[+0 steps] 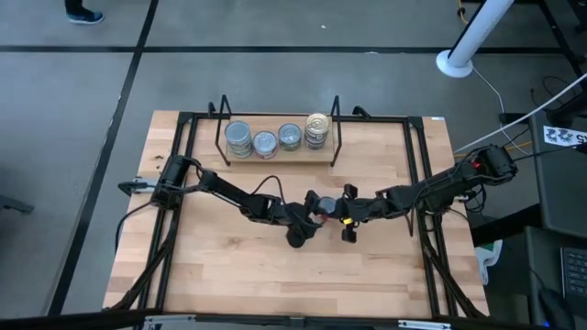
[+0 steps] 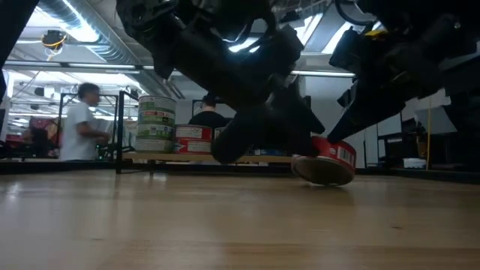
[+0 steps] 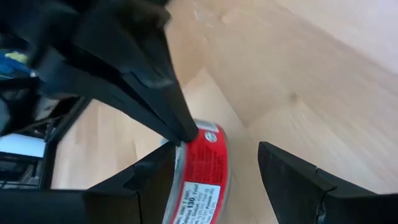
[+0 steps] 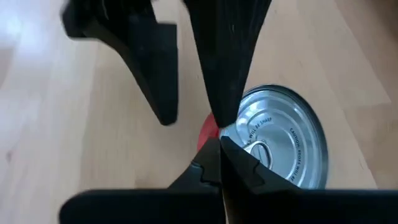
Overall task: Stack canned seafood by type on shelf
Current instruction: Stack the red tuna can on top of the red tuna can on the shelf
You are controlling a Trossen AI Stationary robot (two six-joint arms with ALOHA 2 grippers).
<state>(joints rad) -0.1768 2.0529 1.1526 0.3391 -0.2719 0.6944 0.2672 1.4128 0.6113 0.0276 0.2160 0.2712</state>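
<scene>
At the middle of the light wooden tabletop both dark arms meet over a single small round flat tin with a red label and silver lid. This red tin is tipped up on its edge, its lower rim touching the tabletop and its lid facing the right arm; the right wrist view shows the lid with its pull ring. The left gripper has its jaws spread wide, and the red tin sits between them close against one finger, with a clear gap to the other finger; it does not have hold of the tin. The right gripper reaches in from the opposite side, just beside the tin, with one finger lying across the lid's edge; its jaws are shut. At the far edge of the tabletop stands the low rack of thin black wire uprights on a light wooden base, well apart from both grippers. It carries four stacks of tins in a row: a blue-white stack, a silver-lidded tin, a green-labelled stack and a gold-lidded stack. Beyond the tabletop, a person in a white top stands in the room.
</scene>
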